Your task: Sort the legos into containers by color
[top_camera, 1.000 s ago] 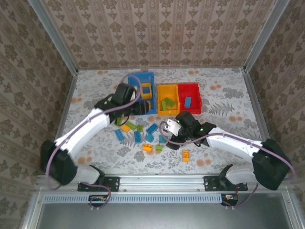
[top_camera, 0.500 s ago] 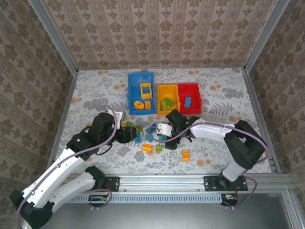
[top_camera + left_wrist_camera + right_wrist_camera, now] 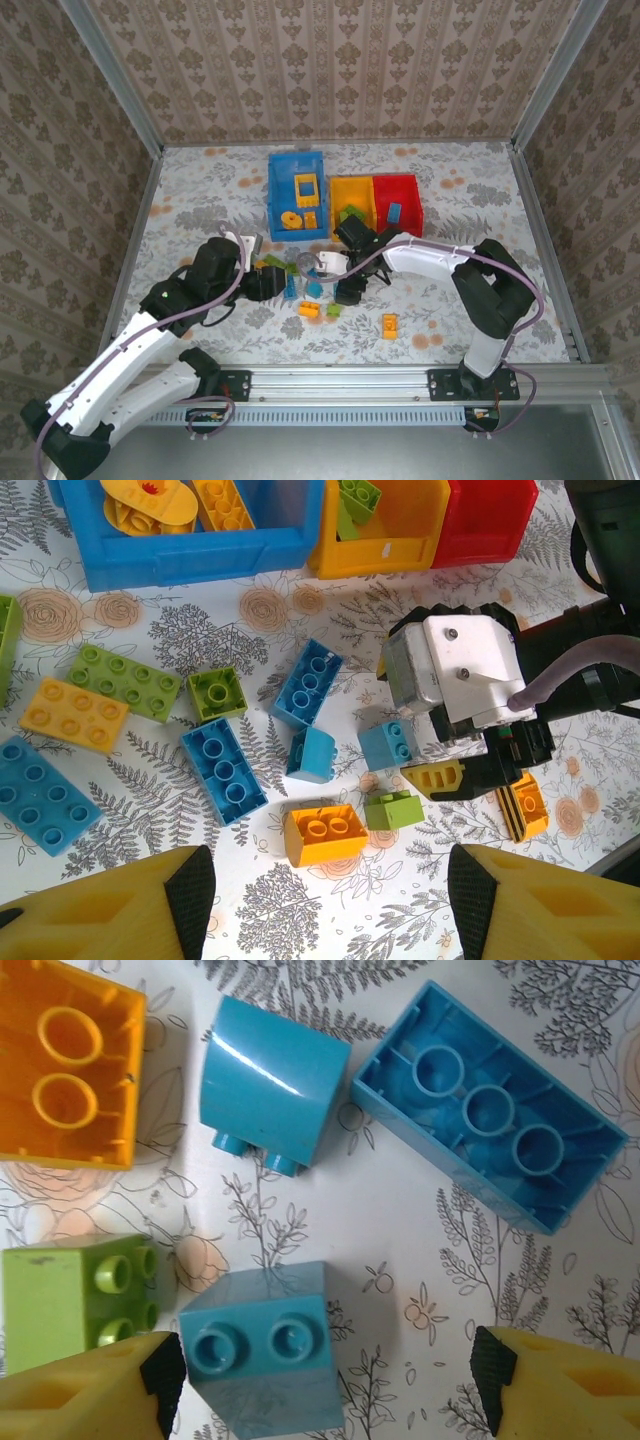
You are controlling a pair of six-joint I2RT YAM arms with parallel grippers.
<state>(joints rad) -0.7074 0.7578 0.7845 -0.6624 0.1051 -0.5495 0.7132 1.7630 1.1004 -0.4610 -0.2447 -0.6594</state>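
Note:
Loose legos in blue, green and orange lie on the flowered table in front of the containers: a blue bin [image 3: 272, 195], a yellow bin [image 3: 336, 210] and a red bin [image 3: 412, 205]. My right gripper [image 3: 328, 1385] stands open over a small blue brick [image 3: 265, 1360], which sits close to its left finger with a gap to the right one. A green brick [image 3: 70, 1295], an orange brick [image 3: 65, 1080] and a long blue brick [image 3: 490, 1110] lie around it. My left gripper [image 3: 330, 900] is open and empty, just short of an orange brick [image 3: 322, 833].
The blue bin [image 3: 200, 560] holds orange-yellow pieces, the yellow bin [image 3: 375, 550] green ones, the red bin [image 3: 490, 520] a blue one. My right gripper [image 3: 478, 790] hangs close to the left one's right side. A lone orange brick [image 3: 390, 325] lies nearer the front.
The left arm has pulled back from the blue bin to the pile. The right gripper has come down over the small blue brick, its fingers narrowing.

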